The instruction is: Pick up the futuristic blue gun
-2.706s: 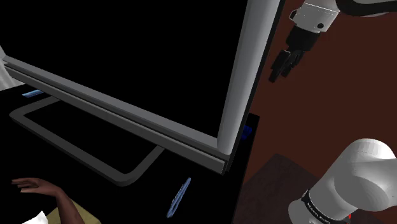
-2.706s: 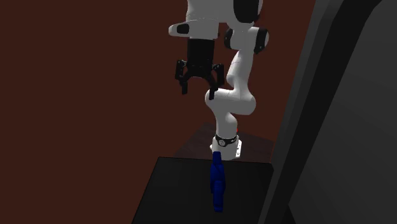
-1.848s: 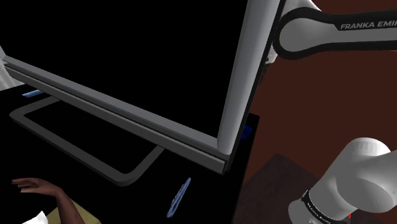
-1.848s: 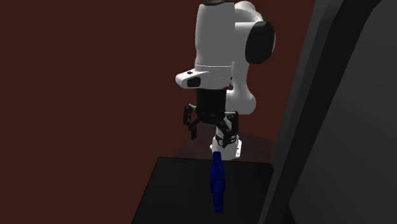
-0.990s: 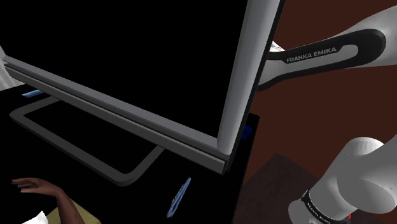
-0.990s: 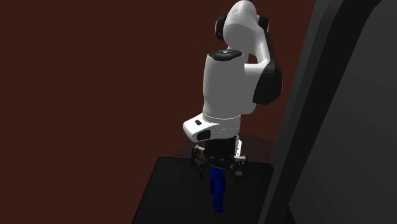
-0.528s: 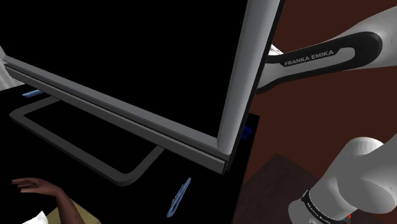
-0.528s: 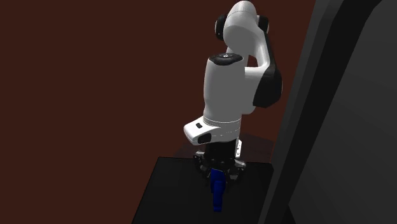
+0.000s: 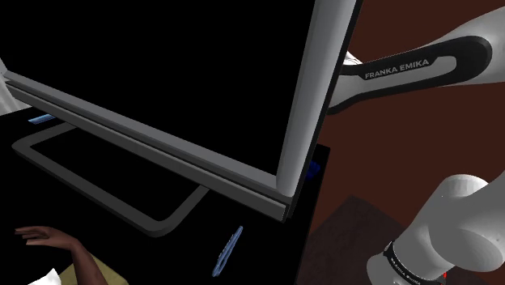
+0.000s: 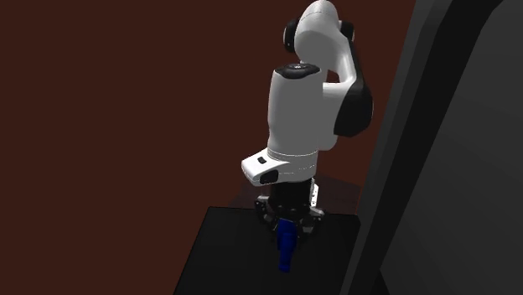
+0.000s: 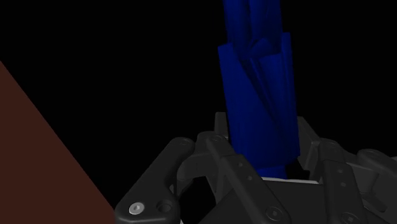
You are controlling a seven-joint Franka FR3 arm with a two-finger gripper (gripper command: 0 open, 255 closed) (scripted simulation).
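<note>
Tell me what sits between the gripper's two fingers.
The blue gun sits there, clasped by the gripper, with nothing else between them; the wrist view shows it.

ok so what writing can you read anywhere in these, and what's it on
"FRANKA EMIKA": white letters on the black stripe along the white arm.
Small white marks on the black ring round the arm's lower joint: too small to read.
Blue gun: no writing on it that I can see.
</note>
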